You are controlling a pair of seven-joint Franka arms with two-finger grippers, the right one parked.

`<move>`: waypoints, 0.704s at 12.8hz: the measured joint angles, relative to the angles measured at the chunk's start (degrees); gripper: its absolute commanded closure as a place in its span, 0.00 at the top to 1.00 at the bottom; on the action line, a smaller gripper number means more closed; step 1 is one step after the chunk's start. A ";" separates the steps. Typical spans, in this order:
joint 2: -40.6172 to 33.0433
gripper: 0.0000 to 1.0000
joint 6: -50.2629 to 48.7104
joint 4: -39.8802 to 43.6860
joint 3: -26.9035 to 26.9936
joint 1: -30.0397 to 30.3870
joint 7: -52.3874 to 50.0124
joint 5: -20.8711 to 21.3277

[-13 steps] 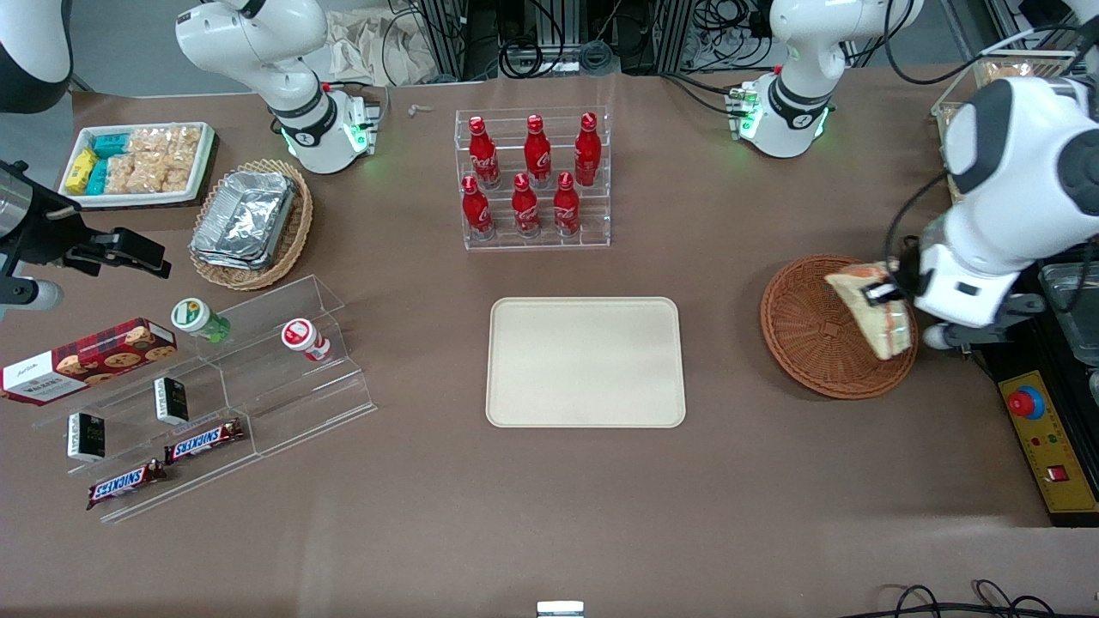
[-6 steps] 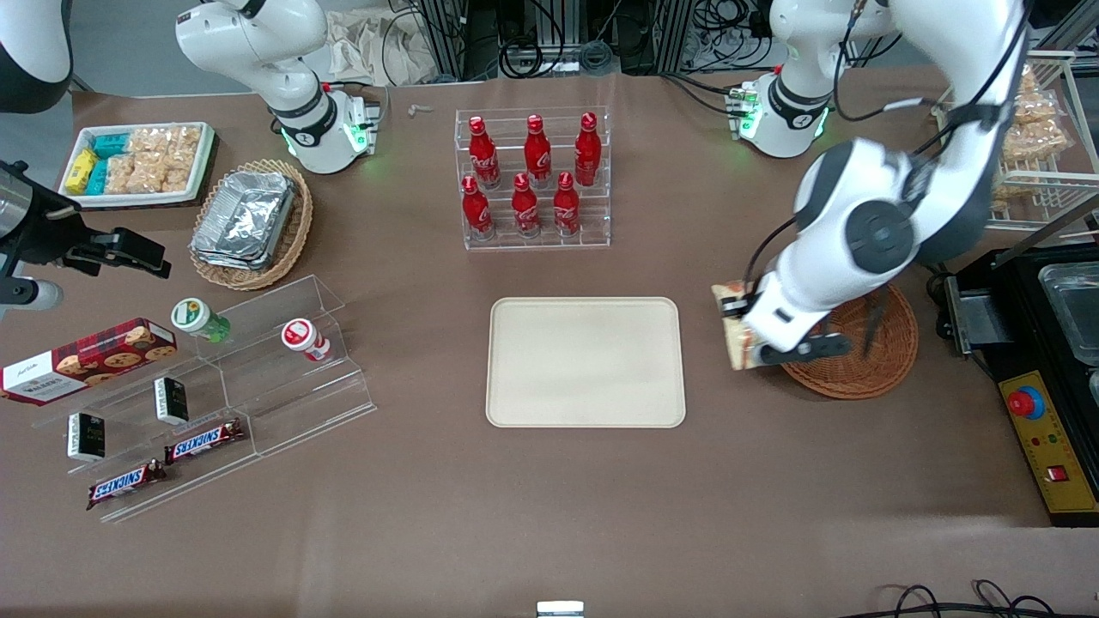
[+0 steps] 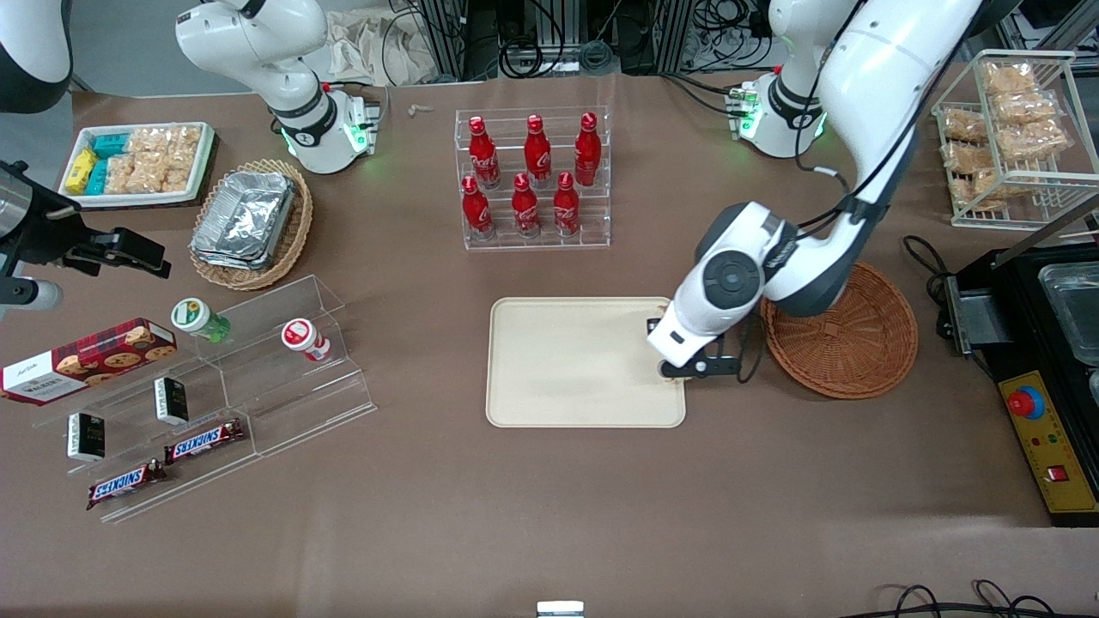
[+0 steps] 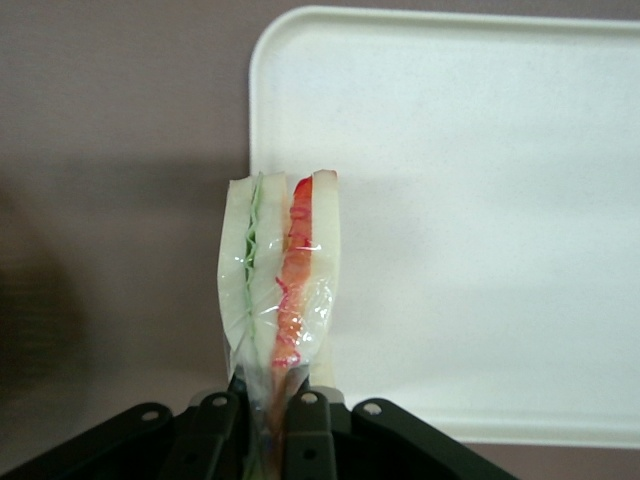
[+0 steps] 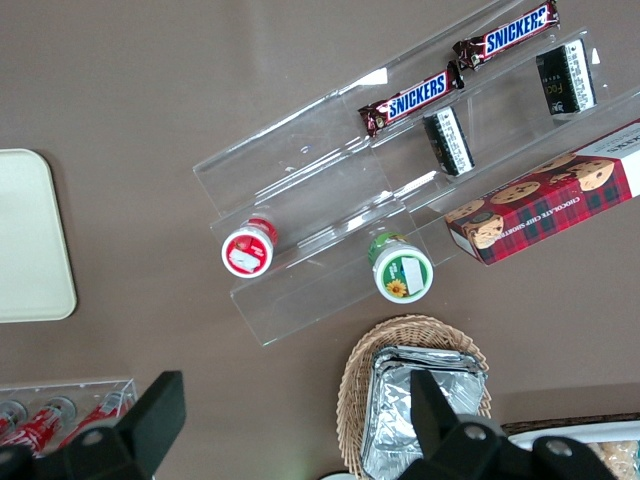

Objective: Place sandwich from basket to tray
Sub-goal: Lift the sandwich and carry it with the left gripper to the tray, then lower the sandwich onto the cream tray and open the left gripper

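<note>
The carry step is in hand: the gripper (image 4: pixel 262 420) hangs over the tray's (image 3: pixel 567 386) three-o'clock edge in the front view, fingers pinched on the wrapped sandwich (image 4: pixel 280 290), with the basket (image 3: pixel 850 343) empty toward three o'clock. Next, I judge, it should travel toward nine o'clock over the tray, lower, then release.

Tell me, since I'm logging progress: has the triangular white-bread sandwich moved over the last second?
Yes. Held in the gripper, the sandwich went from over the round reddish-brown wicker basket to the cream rectangular tray edge.
</note>
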 measured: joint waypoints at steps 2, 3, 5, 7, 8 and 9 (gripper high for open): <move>1.75 0.06 2.38 0.45 0.02 -0.19 -0.54 1.71; 2.51 0.10 2.95 0.68 0.03 -0.15 -0.81 2.77; 3.70 0.35 3.83 0.92 0.04 -0.10 -1.55 4.33; 4.75 0.56 4.48 1.27 0.04 -0.33 -1.66 4.70; 5.15 0.91 4.58 1.44 0.04 -0.58 -1.68 4.74; 5.34 1.00 4.61 1.56 0.04 -0.76 -1.71 4.77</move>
